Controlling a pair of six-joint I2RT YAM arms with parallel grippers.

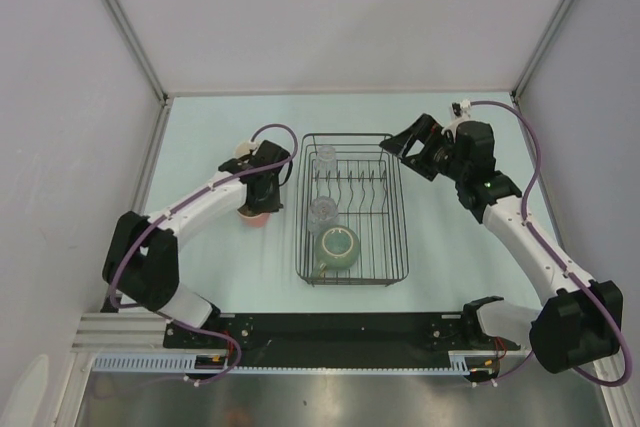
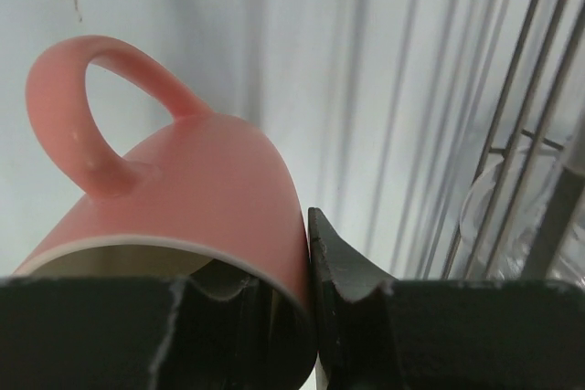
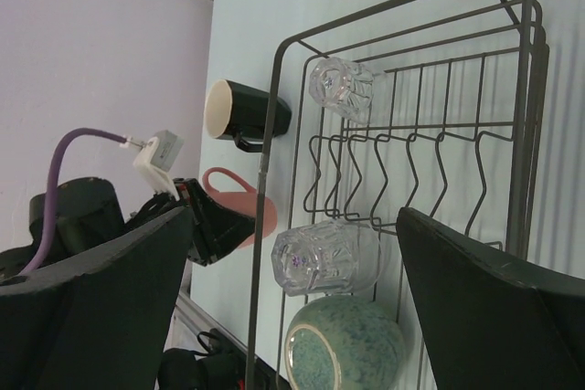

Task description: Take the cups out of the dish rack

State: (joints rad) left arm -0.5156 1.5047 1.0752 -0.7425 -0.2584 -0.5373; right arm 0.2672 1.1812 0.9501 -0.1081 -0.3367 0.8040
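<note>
The left gripper [image 2: 265, 317] clamps the rim of a salmon-pink handled ceramic mug [image 2: 210, 198] just left of the rectangular black wire dish rack [image 1: 352, 135], near a dark pale-rimmed cup [image 3: 247, 111]. The right gripper [image 1: 413, 150] hangs with its jaws spread wide at the rack's far right corner. Two clear glass tumblers [image 1: 321, 212] and a sage-green mug [image 1: 337, 247] lie inside the rack.

You are seeing no readable text, brand, number or sign in any of the views. In the right wrist view, the clear glass tumbler [image 3: 324, 258] lying toward six o'clock in the dish rack [image 3: 274, 134] is showing a small purple mark [image 3: 297, 265] at its nine o'clock end. That mark is coming through too small and blurred for you to read.
</note>
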